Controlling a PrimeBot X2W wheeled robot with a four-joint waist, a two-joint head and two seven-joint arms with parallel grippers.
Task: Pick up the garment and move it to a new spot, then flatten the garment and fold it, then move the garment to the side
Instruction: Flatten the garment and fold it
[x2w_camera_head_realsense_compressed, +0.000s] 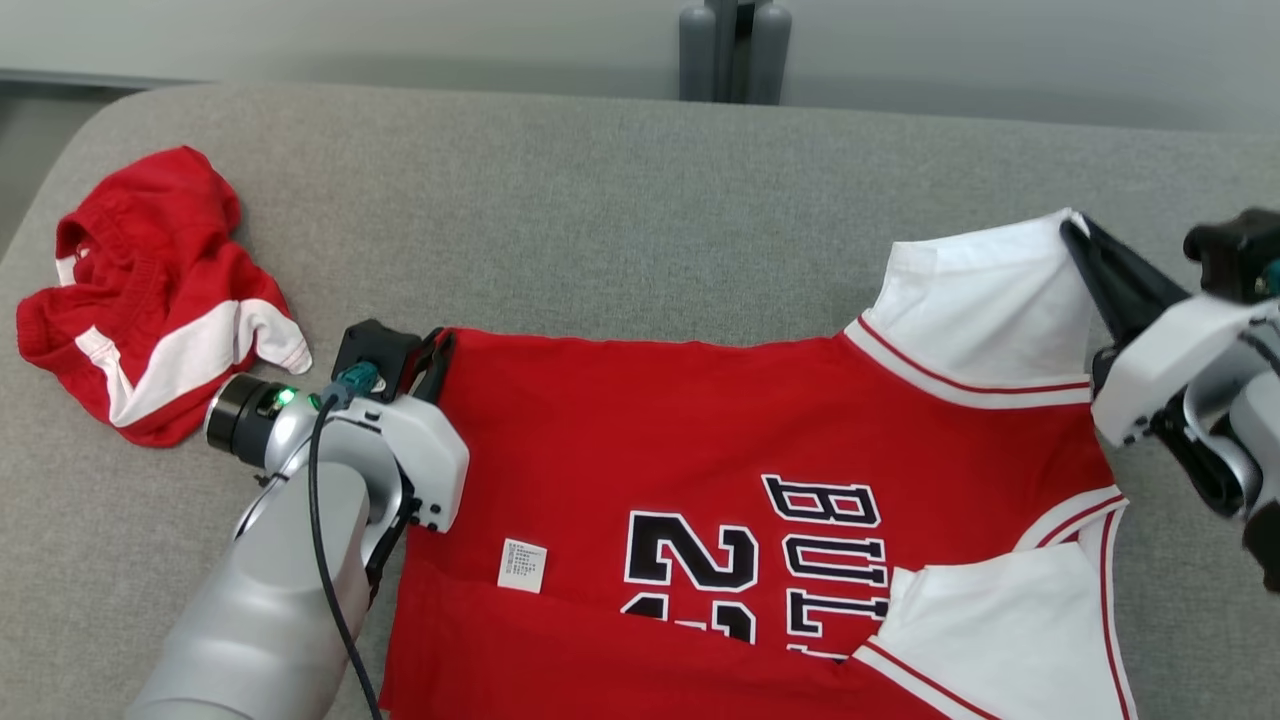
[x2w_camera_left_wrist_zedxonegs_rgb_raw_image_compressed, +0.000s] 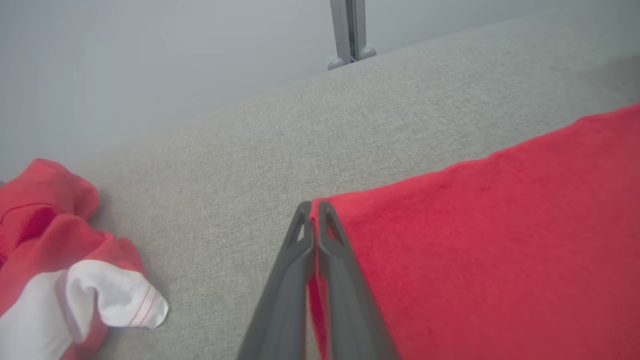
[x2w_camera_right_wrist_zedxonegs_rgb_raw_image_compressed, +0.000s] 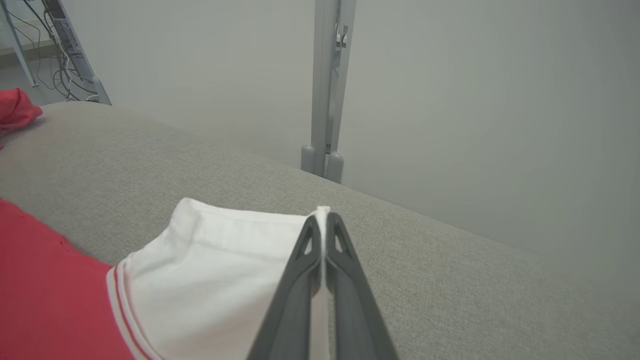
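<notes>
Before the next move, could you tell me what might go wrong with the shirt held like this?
The left hand pinches only a red corner of the shirt, and the right hand only the white sleeve edge, so either could slip under tension. The crumpled shorts lie near the left hand and might get dragged along.

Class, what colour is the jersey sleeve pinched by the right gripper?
White sleeve, with red-striped trim; clearest in the right wrist view.

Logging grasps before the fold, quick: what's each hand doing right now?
Left hand: closed, pinching the red corner of the jersey.
Right hand: closed, pinching the edge of the jersey's white sleeve.
</notes>
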